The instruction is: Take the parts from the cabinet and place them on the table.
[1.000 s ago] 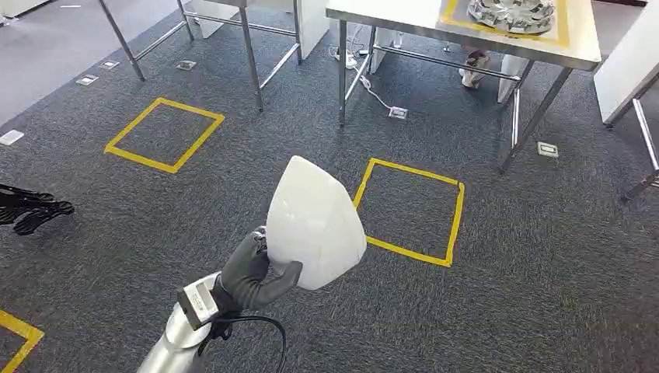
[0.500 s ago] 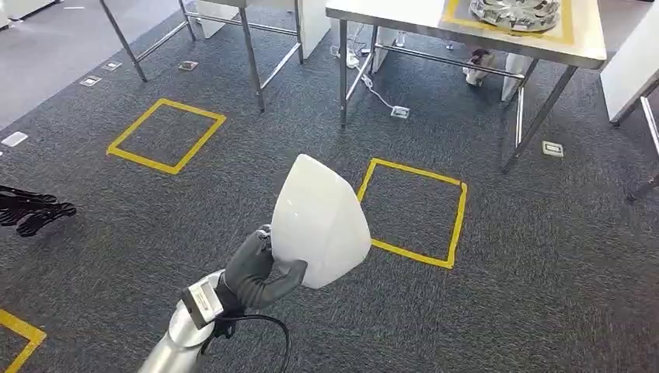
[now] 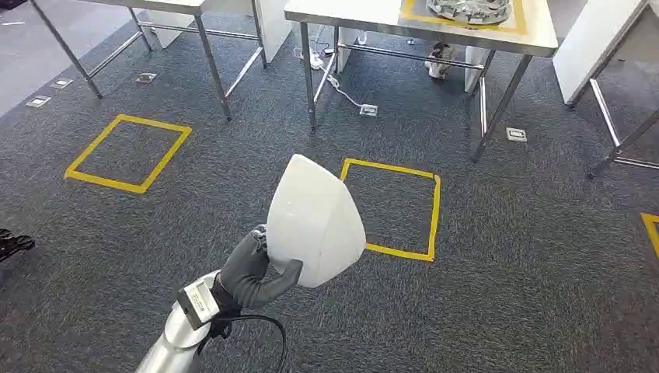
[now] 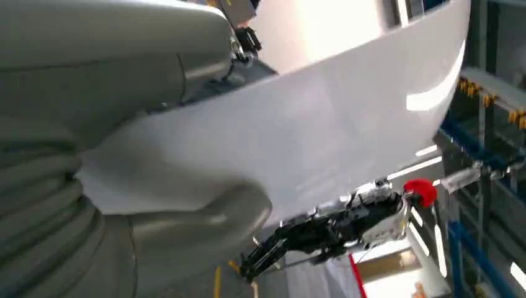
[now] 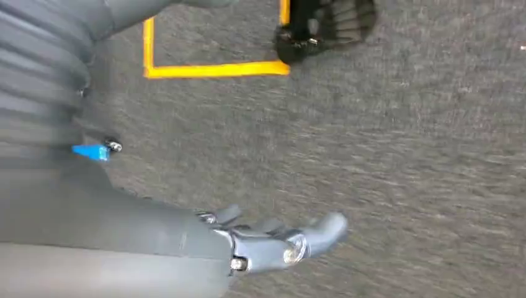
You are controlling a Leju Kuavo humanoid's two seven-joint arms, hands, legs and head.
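Head view, left to right. At the left edge, a dark object (image 3: pixel 12 242) on the carpet (image 3: pixel 528 256), cut off by the frame; I cannot identify it. Next, a yellow tape square (image 3: pixel 128 153) on the floor.

Centre: my left hand (image 3: pixel 252 272) grips the white part (image 3: pixel 315 221) at its lower edge, thumb curled under it, holding it up above the carpet. In the left wrist view the part (image 4: pixel 322 124) covers most of my fingers; my thumb (image 4: pixel 205 214) presses its underside. The part's far side is hidden from the head camera.

Beyond the part, a second tape square (image 3: pixel 392 210), its near-left corner covered by the part. Behind that, the table (image 3: pixel 365 17), cut off at the top; a silver part (image 3: pixel 470 8) on it lies within yellow tape, partly out of frame.

Right wrist view: my right hand (image 5: pixel 279 242) hangs over the carpet, fingers spread loosely, holding nothing. Picture is blurred.
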